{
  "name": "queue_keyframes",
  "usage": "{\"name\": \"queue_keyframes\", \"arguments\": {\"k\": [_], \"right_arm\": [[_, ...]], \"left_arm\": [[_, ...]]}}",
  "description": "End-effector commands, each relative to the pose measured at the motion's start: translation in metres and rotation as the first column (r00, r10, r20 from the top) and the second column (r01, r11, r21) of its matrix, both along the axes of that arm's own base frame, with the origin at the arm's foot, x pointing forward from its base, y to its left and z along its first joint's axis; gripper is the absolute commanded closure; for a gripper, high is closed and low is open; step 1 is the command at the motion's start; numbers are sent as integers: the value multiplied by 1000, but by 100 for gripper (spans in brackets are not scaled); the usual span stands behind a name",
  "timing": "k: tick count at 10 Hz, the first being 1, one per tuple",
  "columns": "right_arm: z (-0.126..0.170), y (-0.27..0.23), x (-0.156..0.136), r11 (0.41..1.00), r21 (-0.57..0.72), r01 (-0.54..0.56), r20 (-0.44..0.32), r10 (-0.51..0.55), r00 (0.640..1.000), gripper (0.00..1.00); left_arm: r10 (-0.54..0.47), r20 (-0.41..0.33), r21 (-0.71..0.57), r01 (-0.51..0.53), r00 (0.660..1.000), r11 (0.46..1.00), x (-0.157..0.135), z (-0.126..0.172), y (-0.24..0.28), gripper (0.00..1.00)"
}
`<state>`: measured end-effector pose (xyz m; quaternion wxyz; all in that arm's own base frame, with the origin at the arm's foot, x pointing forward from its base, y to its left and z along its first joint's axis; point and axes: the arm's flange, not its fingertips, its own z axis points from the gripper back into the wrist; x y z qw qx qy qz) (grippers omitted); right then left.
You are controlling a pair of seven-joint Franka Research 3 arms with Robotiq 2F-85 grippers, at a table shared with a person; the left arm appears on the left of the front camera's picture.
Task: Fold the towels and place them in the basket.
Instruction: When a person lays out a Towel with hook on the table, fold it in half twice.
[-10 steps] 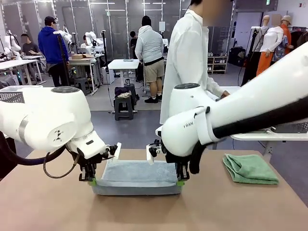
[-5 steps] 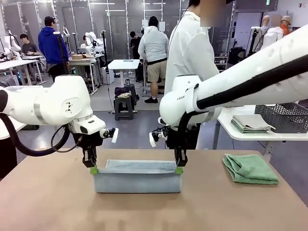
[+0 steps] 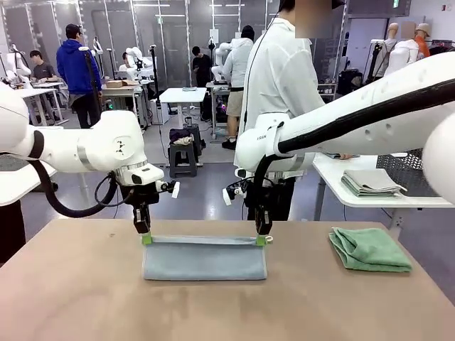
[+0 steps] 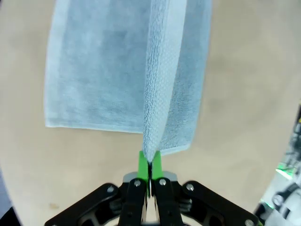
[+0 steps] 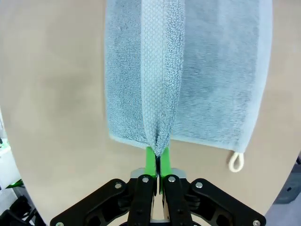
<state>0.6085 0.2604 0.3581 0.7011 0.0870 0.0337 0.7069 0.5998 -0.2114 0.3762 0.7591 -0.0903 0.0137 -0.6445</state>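
A pale blue-grey towel (image 3: 205, 258) lies folded across the middle of the table, its far edge lifted. My left gripper (image 3: 146, 239) is shut on the towel's far left corner, and my right gripper (image 3: 261, 241) is shut on its far right corner. In the left wrist view the green pads (image 4: 155, 164) pinch a raised fold of the blue-grey towel (image 4: 99, 80). The right wrist view shows the same pinch, green pads (image 5: 150, 163) on the blue-grey towel (image 5: 221, 80), with a white hanging loop (image 5: 236, 162) at its corner. A mint green towel (image 3: 369, 249) lies folded at the table's right. The basket (image 3: 419, 172) stands on a white side table.
A person in a white coat (image 3: 284, 92) stands beyond the table's far edge, behind my right arm. The white side table (image 3: 370, 195) at the right carries a stack of folded cloths (image 3: 370, 182) beside the dark mesh basket. Bare tabletop (image 3: 71, 298) lies in front and to the left.
Both grippers have moved away from me toward the far edge, pulling the towel's top edge back. The towel is still stretched between the grippers, its held edge raised.
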Motion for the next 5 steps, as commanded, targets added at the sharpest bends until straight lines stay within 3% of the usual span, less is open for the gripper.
{"name": "queue_keyframes", "arguments": {"k": [1,5], "right_arm": [[-3,-4,34,1000,-10,-24,-19,24,1000,96],[-18,-7,72,1000,-25,-7,-35,6,999,96]], "left_arm": [[11,-45,46,-9,999,999,41,0,1,96],[-6,-108,31,9,994,999,91,-19,5,96]]}}
